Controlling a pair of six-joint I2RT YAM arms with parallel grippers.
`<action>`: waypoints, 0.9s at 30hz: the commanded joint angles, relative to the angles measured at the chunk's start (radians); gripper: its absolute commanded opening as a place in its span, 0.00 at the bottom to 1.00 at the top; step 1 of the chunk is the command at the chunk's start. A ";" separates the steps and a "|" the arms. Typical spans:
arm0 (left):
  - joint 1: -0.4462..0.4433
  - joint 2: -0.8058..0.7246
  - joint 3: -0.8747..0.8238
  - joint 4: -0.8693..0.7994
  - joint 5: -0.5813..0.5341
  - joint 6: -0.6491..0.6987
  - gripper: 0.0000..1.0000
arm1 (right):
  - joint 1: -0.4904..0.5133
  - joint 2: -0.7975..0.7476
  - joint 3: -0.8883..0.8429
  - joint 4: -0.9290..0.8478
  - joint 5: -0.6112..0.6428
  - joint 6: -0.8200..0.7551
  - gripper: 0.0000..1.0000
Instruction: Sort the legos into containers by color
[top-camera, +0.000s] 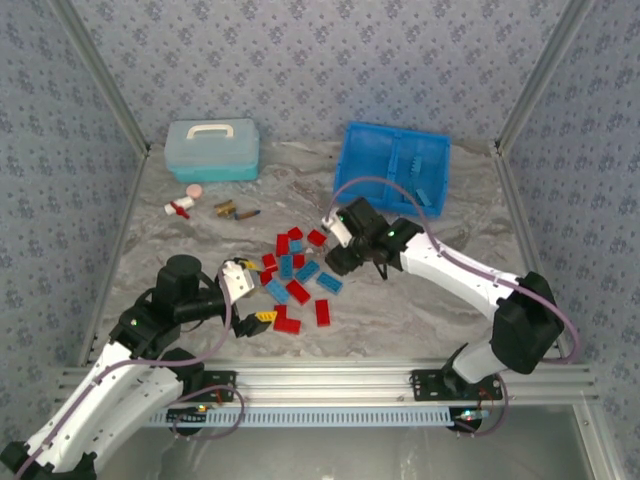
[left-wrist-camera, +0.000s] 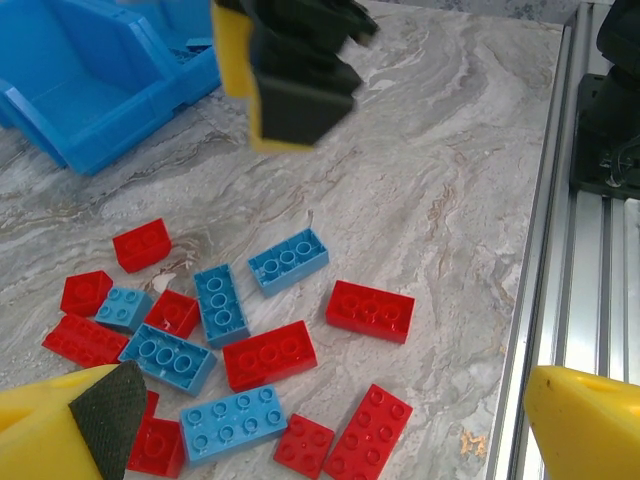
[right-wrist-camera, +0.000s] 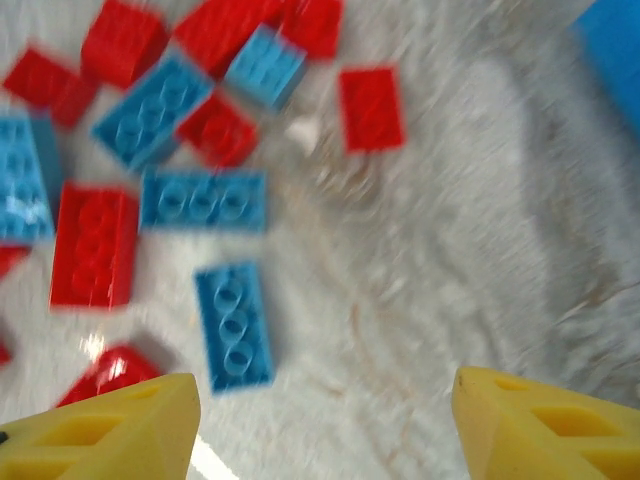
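"Starting at the jaws: is either gripper holding a brick?"

"No. The right gripper (right-wrist-camera: 322, 400) has its yellow fingers (right-wrist-camera: 110, 430) apart at the bottom of its blurred wrist view, with bare marble table (right-wrist-camera: 430, 250) between them. The left gripper (left-wrist-camera: 330, 400) is spread wide too, one finger in each lower corner of its view and nothing clamped."

"And just beyond them?"

"The legos (top-camera: 297, 272), red and light blue mixed, lie in one loose scatter at the middle of the overhead frame. The right gripper hangs at the scatter's upper right edge, the left at its lower left."

"So where's the tray?"

"The blue tray (top-camera: 345, 170) sits at upper right, well apart from the scatter, its two compartments split by a centre divider. A pale shape shows in the compartment on the frame's right. It looks like a light blue brick."

"How far along, then?"

"Barely begun, I'd judge. Nearly every brick needs lifting and dropping by colour. The lidded box (top-camera: 212, 150) and the small odds and ends (top-camera: 200, 205) at upper left aren't part of it."
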 joint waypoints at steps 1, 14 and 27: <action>-0.009 -0.003 -0.008 -0.007 0.024 0.019 0.99 | 0.029 0.020 -0.011 -0.071 -0.069 -0.034 0.73; -0.009 0.000 -0.010 -0.010 0.013 0.019 0.99 | 0.085 0.312 0.097 -0.041 -0.020 0.002 0.75; -0.008 0.001 -0.010 -0.012 0.012 0.017 0.99 | 0.100 0.439 0.118 -0.027 0.001 0.023 0.47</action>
